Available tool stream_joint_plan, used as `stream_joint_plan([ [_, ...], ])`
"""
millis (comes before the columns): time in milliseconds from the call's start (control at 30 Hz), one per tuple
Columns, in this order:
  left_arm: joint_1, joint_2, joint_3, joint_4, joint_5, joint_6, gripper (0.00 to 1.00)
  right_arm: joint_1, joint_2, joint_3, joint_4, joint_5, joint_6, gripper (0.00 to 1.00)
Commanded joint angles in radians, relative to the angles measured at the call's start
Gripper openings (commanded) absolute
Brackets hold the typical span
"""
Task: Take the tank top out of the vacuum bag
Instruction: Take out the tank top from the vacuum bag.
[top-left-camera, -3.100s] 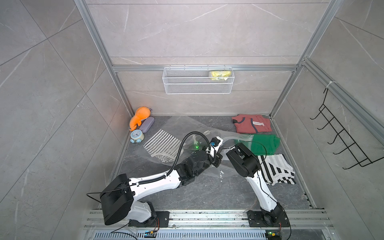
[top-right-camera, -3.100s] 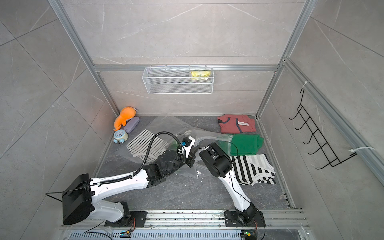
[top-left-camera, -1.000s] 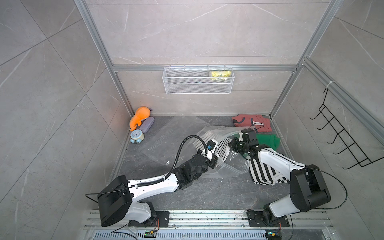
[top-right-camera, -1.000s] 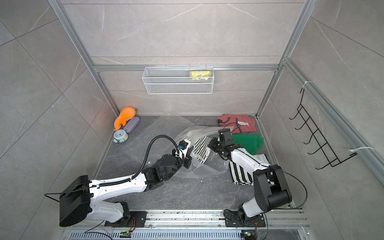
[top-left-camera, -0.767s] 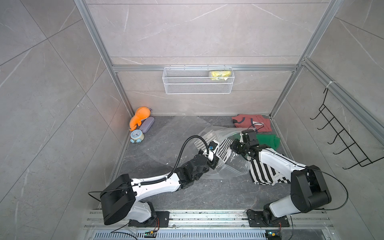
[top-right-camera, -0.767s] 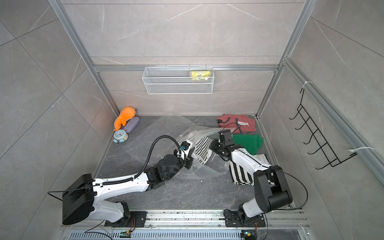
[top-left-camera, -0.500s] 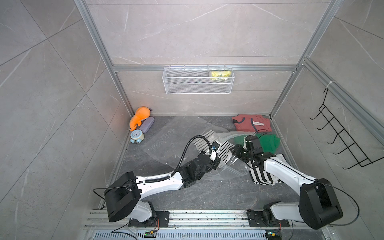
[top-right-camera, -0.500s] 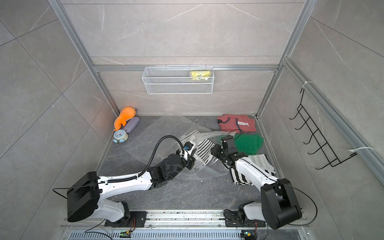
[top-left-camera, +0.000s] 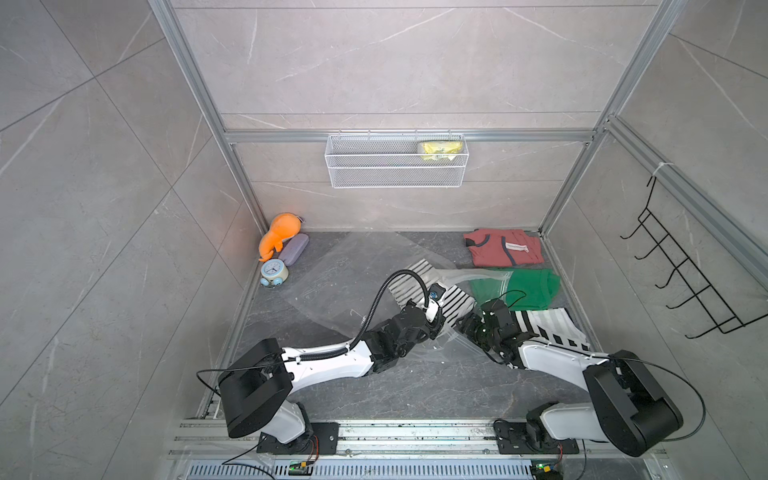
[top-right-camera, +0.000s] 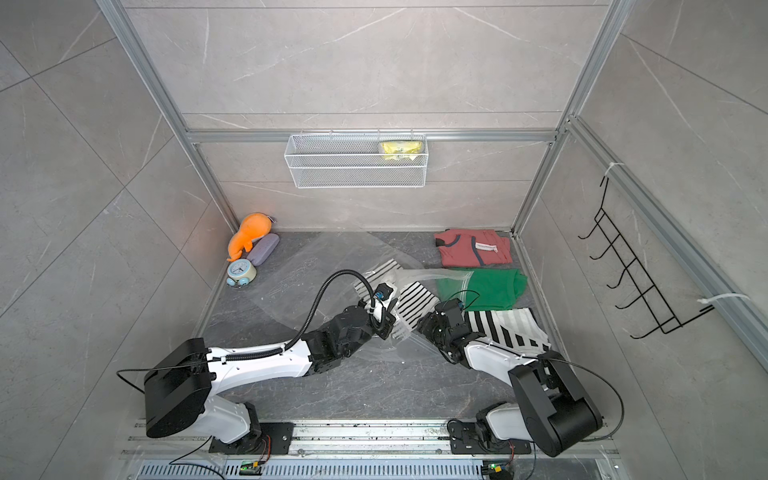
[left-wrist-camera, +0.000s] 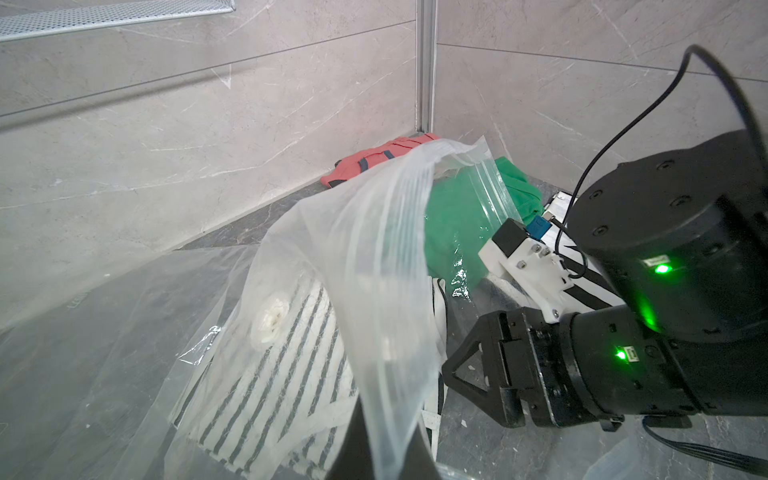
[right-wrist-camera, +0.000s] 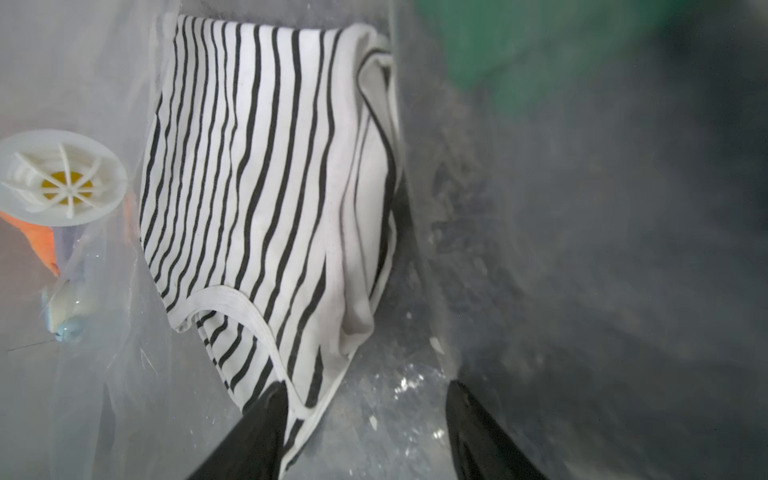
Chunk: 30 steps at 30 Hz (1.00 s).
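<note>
The left gripper (left-wrist-camera: 380, 440) is pinching a fold of the vacuum bag (left-wrist-camera: 374, 249), its jaws closed tight on the clear film and holding that edge up off the floor like a tent. Just beside the raised film, the right gripper (right-wrist-camera: 365, 384) is standing with its jaws spread wide, gripping nothing. One fingertip (right-wrist-camera: 266, 407) is resting over the white-bound edge of the tank top (right-wrist-camera: 266, 166), and its mate is over bare plastic.

The tank top, narrow black-and-white stripes, is lying inside the bag beside the round white valve (right-wrist-camera: 62, 178). In both top views the bag is sprawling across the middle of the floor. Its zip-strip end is draping over a green garment (top-left-camera: 528, 286).

Behind that, a red garment (top-left-camera: 503, 247) is lying in the back right corner. A broad-striped garment (top-left-camera: 548, 328) is lying under the right arm. An orange plush toy (top-left-camera: 280, 232), a purple case (top-left-camera: 294, 249) and a small clock (top-left-camera: 274, 272) are sitting in the back left corner. A wire basket (top-left-camera: 395, 174) is hanging on the rear wall with a yellow packet (top-left-camera: 440, 147) in it.
</note>
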Motion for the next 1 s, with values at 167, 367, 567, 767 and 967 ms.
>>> stream_joint_plan([
  [167, 0.001, -0.013, 0.039, 0.016, 0.007, -0.010, 0.00, 0.023, 0.207, -0.043, 0.404, -0.005, 0.103, 0.61],
  [367, 0.001, -0.023, 0.028, 0.015, 0.001, -0.010, 0.00, 0.031, 0.307, -0.014, 0.537, 0.059, 0.114, 0.49],
  [567, 0.000, -0.034, 0.014, 0.024, 0.003, -0.020, 0.00, 0.031, 0.466, 0.032, 0.741, 0.044, 0.177, 0.18],
  [767, 0.000, -0.056, 0.002, 0.024, 0.007, -0.023, 0.00, 0.033, 0.470, 0.073, 0.730, 0.034, 0.157, 0.00],
  [967, 0.001, -0.128, -0.037, 0.075, 0.022, 0.008, 0.65, 0.033, 0.307, 0.064, 0.571, 0.029, 0.104, 0.00],
])
